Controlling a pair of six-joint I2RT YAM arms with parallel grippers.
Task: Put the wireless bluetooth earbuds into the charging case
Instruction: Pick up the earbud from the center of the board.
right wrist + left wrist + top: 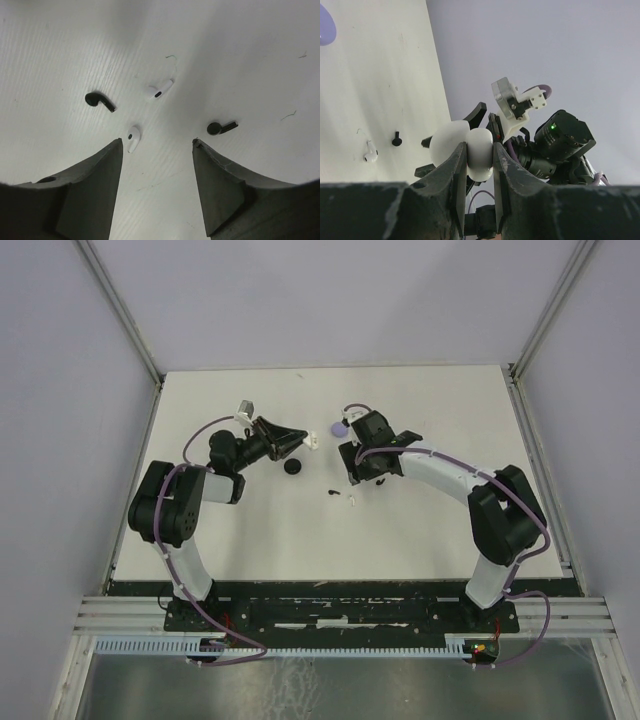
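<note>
My left gripper (480, 150) is clenched on the white case (451, 142), its two rounded halves sticking out past my fingertips. My right gripper (157, 141) hangs over the table (60, 45) w/ fingers spread, nothing btwn them. Under it lie four buds, all loose on the table & apart: a black bud (100, 101) at left, a white bud (160, 90) further out, a 2nd white bud (133, 137) close to one fingertip, a 2nd black bud (221, 127) at right. A black puck (292, 467) & a lilac puck (340, 427) sit btwn my arms
</note>
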